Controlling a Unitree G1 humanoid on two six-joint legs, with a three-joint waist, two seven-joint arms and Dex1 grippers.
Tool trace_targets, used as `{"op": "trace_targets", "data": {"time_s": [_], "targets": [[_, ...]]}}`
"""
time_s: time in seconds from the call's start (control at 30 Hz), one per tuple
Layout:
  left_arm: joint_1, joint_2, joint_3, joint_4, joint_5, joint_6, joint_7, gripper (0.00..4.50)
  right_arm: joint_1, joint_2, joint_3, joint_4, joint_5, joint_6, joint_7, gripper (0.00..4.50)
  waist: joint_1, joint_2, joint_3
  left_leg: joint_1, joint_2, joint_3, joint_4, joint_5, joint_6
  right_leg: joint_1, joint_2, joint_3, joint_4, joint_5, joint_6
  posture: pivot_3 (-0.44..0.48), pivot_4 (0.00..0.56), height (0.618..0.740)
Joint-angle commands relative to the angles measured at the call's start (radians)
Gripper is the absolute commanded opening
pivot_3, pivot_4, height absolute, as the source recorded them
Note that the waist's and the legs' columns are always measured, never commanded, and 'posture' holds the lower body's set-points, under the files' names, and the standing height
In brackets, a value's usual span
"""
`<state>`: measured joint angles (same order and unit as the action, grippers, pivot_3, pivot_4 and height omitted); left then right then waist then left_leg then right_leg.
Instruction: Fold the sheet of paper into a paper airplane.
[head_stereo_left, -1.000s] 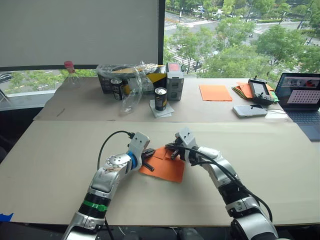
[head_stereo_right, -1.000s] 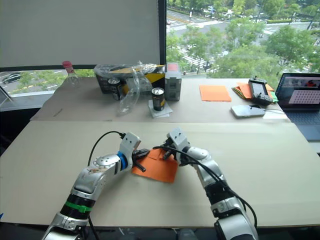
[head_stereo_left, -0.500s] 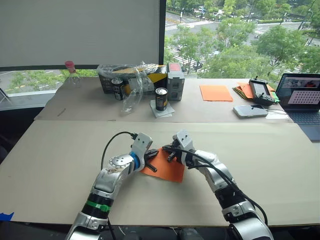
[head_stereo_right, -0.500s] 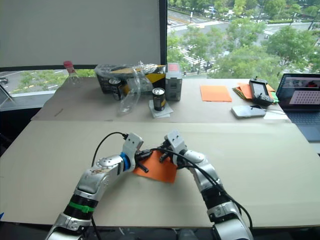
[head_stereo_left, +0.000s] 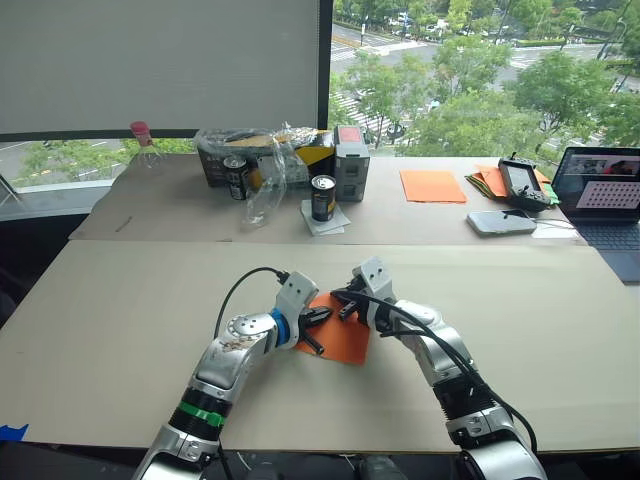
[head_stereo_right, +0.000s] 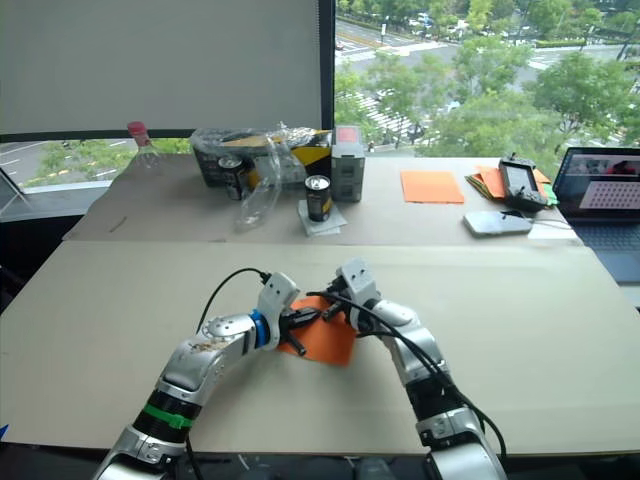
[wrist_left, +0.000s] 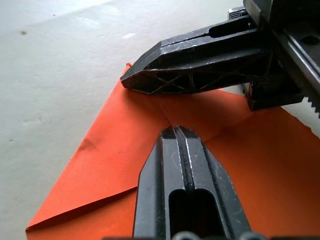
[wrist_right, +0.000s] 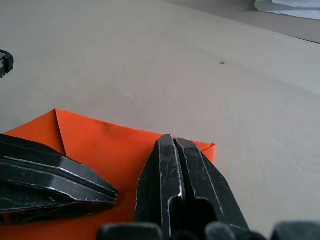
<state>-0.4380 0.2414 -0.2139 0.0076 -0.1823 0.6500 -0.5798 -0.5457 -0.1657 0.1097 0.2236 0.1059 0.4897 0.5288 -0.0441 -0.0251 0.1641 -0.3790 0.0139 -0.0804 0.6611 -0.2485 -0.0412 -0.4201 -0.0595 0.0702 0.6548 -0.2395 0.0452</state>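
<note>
A: Where's the work happening?

B: At the near middle of the near table (head_stereo_left: 120, 330). The sheet of paper (head_stereo_left: 345, 340) lies flat there, with a corner flap already turned over and crease lines showing. It's still a rough square, nowhere near a pointed wedge.

A: And the grippers?

B: Both sit on the paper's far half. The left gripper (head_stereo_left: 318, 318) comes in from the left, the right gripper (head_stereo_left: 345, 306) from the right, and their tips nearly meet. In each wrist view the fingers are apart with a clear gap, and neither has paper pinched between them. They look to be pressing down on top of it.

A: So which step is this?

B: An early fold, I'd judge: flattening or holding a crease. Next they'd need to pin the sheet with one tip and run the other along the fold, without dragging the thin paper sideways.

A: Anything beyond?

B: Well apart, on the far table: cans (head_stereo_left: 321, 197), a plastic bottle (head_stereo_left: 140, 142), a smooth orange sheet (head_stereo_left: 431, 185), a phone (head_stereo_left: 499, 221) and a laptop (head_stereo_left: 605, 195).
</note>
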Motion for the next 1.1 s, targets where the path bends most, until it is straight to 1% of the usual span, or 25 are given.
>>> {"op": "trace_targets", "data": {"time_s": [0.03,0.07,0.13,0.27,0.43,0.57,0.67,0.73,0.8,0.83,0.87,0.93,1.03,1.1], "targets": [[-0.008,0.001,-0.006,0.024,0.01,-0.008,0.001,0.03,-0.022,0.009,-0.073,-0.092,0.061,0.037,-0.036,0.0,0.0,0.0,0.0,0.0,0.0,0.0,0.0,0.0,0.0,0.0,0.0,0.0,0.0,0.0,0.0,0.0,0.15,0.73],[-0.01,-0.001,-0.007,0.028,0.011,-0.011,0.001,0.03,-0.025,0.005,-0.086,-0.105,0.068,0.045,-0.046,0.0,0.0,0.0,0.0,0.0,0.0,0.0,0.0,0.0,0.0,0.0,0.0,0.0,0.0,0.0,0.0,0.0,0.15,0.73],[-0.013,-0.003,-0.014,0.038,0.014,-0.018,0.0,0.03,-0.028,-0.023,-0.073,-0.108,0.042,0.035,-0.049,0.0,0.0,0.0,0.0,0.0,0.0,0.0,0.0,0.0,0.0,0.0,0.0,0.0,0.0,0.0,0.0,0.0,0.15,0.73],[-0.014,-0.006,-0.02,0.046,0.016,-0.025,0.0,0.03,-0.027,-0.083,0.017,-0.085,-0.054,-0.006,-0.043,0.0,0.0,0.0,0.0,0.0,0.0,0.0,0.0,0.0,0.0,0.0,0.0,0.0,0.0,0.0,0.0,0.0,0.15,0.73],[-0.026,-0.014,-0.023,0.055,0.019,-0.03,0.0,0.03,0.012,-0.097,0.093,-0.121,-0.076,0.06,-0.014,0.0,-0.001,0.0,0.0,0.0,0.0,0.0,0.0,0.0,0.0,0.0,0.0,0.0,0.0,0.0,0.0,0.0,0.15,0.73],[-0.031,-0.018,-0.025,0.065,0.025,-0.036,-0.004,0.03,0.049,-0.105,0.088,-0.162,-0.065,0.083,-0.008,0.0,0.0,0.0,0.0,-0.001,0.0,0.0,0.0,0.0,0.0,0.0,0.0,0.0,-0.001,0.0,0.0,0.0,0.15,0.73],[-0.036,-0.019,-0.028,0.074,0.029,-0.04,-0.009,0.03,0.075,-0.136,0.039,-0.247,-0.034,0.118,0.007,0.0,0.002,0.0,0.0,-0.001,0.0,0.0,0.0,0.0,0.0,0.0,0.0,0.0,-0.001,0.0,0.0,0.0,0.15,0.73],[-0.038,-0.019,-0.03,0.076,0.03,-0.042,-0.013,0.03,0.098,-0.193,0.014,-0.317,-0.011,0.156,0.043,0.0,0.004,0.0,0.0,-0.001,0.0,0.0,0.0,0.0,0.0,0.0,0.0,0.0,-0.002,0.0,0.0,0.0,0.15,0.73],[-0.038,-0.019,-0.031,0.077,0.031,-0.043,-0.016,0.03,0.109,-0.226,0.006,-0.354,0.003,0.182,0.061,0.0,0.004,0.0,0.0,-0.002,-0.001,0.0,0.0,0.0,0.0,0.0,0.0,0.0,-0.003,0.0,0.0,0.0,0.15,0.73],[-0.038,-0.019,-0.031,0.08,0.032,-0.045,-0.018,0.03,0.121,-0.268,-0.004,-0.398,0.019,0.215,0.089,0.0,0.004,0.0,0.0,-0.002,-0.001,0.0,0.0,0.0,0.0,0.0,0.0,0.0,-0.004,0.0,0.0,0.0,0.15,0.73],[-0.04,-0.017,-0.036,0.091,0.036,-0.054,-0.024,0.03,0.134,-0.341,0.025,-0.441,0.0,0.225,0.133,0.0,0.004,0.0,0.0,-0.002,0.0,0.0,0.0,0.0,0.0,0.0,0.0,0.0,-0.004,0.0,0.0,0.0,0.15,0.73],[-0.044,-0.017,-0.044,0.111,0.043,-0.07,-0.034,0.03,0.156,-0.438,0.075,-0.514,-0.007,0.255,0.201,0.0,0.006,0.0,0.0,-0.003,-0.001,0.0,0.0,0.0,0.0,0.001,0.0,-0.001,-0.005,0.0,0.0,0.0,0.15,0.73],[-0.056,-0.023,-0.048,0.134,0.046,-0.088,-0.039,0.03,0.177,-0.511,0.155,-0.572,-0.008,0.265,0.263,0.0,0.003,0.0,0.0,-0.002,-0.001,-0.001,0.0,0.0,0.0,0.003,0.0,-0.001,-0.007,0.0,0.001,0.0,0.15,0.73],[-0.065,-0.027,-0.046,0.147,0.048,-0.095,-0.039,0.03,0.189,-0.526,0.187,-0.591,-0.006,0.269,0.282,0.0,0.001,0.0,0.0,-0.001,0.0,0.0,0.0,0.0,0.0,0.003,0.0,-0.001,-0.007,0.0,0.001,0.0,0.15,0.73]]}}
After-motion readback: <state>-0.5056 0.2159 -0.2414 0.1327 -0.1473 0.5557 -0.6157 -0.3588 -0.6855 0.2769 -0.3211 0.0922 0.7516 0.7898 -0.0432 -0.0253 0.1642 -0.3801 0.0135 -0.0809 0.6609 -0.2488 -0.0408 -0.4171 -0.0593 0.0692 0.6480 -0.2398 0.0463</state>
